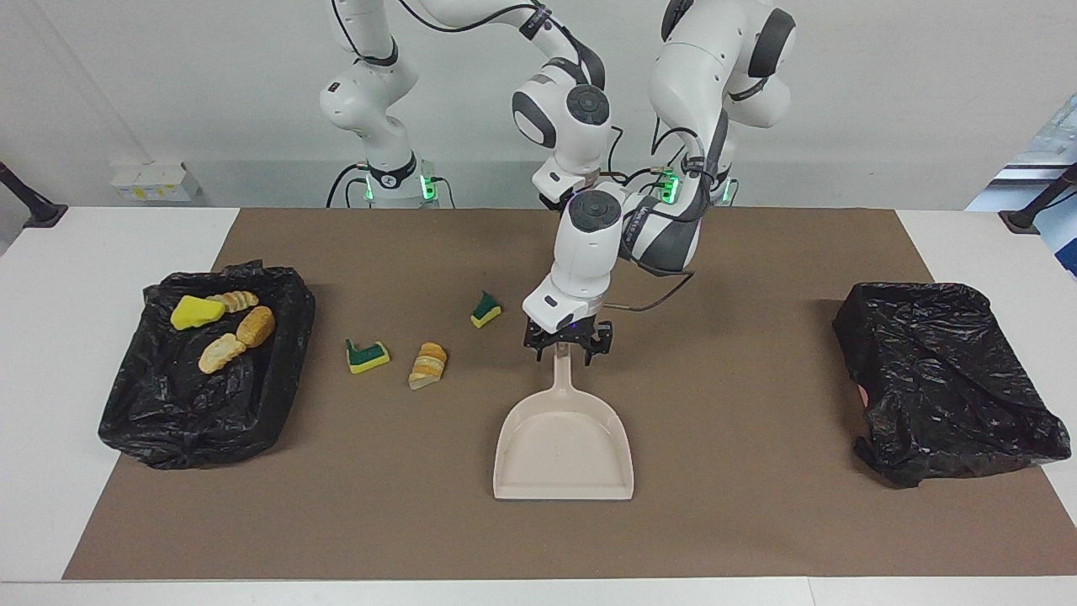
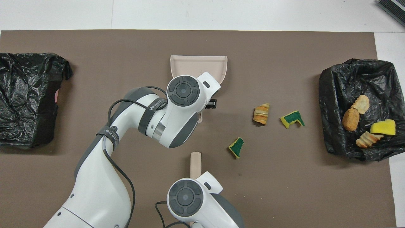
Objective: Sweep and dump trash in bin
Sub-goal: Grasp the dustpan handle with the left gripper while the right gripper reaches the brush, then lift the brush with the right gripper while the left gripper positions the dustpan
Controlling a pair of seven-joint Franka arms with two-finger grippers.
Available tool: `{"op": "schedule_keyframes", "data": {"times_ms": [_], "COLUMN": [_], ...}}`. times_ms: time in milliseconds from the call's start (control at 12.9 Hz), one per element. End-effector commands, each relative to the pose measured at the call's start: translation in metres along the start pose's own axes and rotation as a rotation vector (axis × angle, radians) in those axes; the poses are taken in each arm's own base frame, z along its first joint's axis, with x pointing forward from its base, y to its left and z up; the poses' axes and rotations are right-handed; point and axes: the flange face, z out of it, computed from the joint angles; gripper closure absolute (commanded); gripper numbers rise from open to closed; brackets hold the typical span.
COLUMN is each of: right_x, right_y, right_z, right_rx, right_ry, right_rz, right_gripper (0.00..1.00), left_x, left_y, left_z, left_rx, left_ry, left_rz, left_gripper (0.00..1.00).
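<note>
Trash is only partly cleared, as I read it. The left gripper point(image 1: 565, 343) sits down on the top of the handle of the dustpan point(image 1: 564, 446), and I cannot tell whether it has clamped on. The pan lies flat and empty on the brown mat point(image 1: 757, 522), its mouth turned away from the robots. The right gripper is hidden under its own wrist but closed, and the brush handle point(image 2: 195, 162) pokes out from it, so I judge that it holds the brush. Three scraps lie loose on the mat beside the pan, toward the right arm's end: a small green-backed sponge bit point(image 1: 485, 310), a bread chunk point(image 1: 428, 364) and a second green sponge bit point(image 1: 368, 357). Four more lie in the bag-lined bin point(image 1: 278, 396) at that end. A crumpled black bag point(image 1: 951, 379) sits at the left arm's end of the bench point(image 1: 50, 337), well apart. Nothing blocks the sweep, though the pan's mouth points away from the scraps.
</note>
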Motion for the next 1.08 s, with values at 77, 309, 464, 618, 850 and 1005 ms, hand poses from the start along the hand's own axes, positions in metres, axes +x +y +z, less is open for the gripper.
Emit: {"op": "schedule_keyframes", "data": {"times_ms": [77, 309, 464, 618, 850, 1005], "right_x": [0.008, 0.02, 0.026, 0.041, 0.078, 0.101], "right_y": [0.06, 0.099, 0.115, 0.136, 0.193, 0.229], "right_z": [-0.046, -0.075, -0.082, -0.09, -0.103, -0.102], "right_rx": [-0.042, -0.051, -0.085, -0.115, -0.081, -0.098], "right_ry": [-0.016, -0.009, 0.011, 0.04, 0.033, 0.035], "right_rz": [-0.036, -0.071, -0.063, -0.044, -0.061, -0.063], "right_gripper": [1.0, 1.0, 1.0, 1.0, 1.0, 1.0], "left_x": [0.008, 0.013, 0.016, 0.017, 0.008, 0.001], "left_y": [0.001, -0.002, -0.008, -0.029, -0.063, -0.069], "left_z": [0.003, 0.002, -0.013, -0.044, -0.078, -0.081], "left_rx": [-0.004, 0.032, 0.076, 0.101, 0.144, 0.154], "left_ry": [0.019, 0.06, 0.097, 0.081, -0.03, -0.079], "left_rz": [-0.011, 0.035, 0.084, 0.207, 0.508, 0.583], "left_gripper": [0.62, 0.97, 1.0, 1.0, 1.0, 1.0]}}
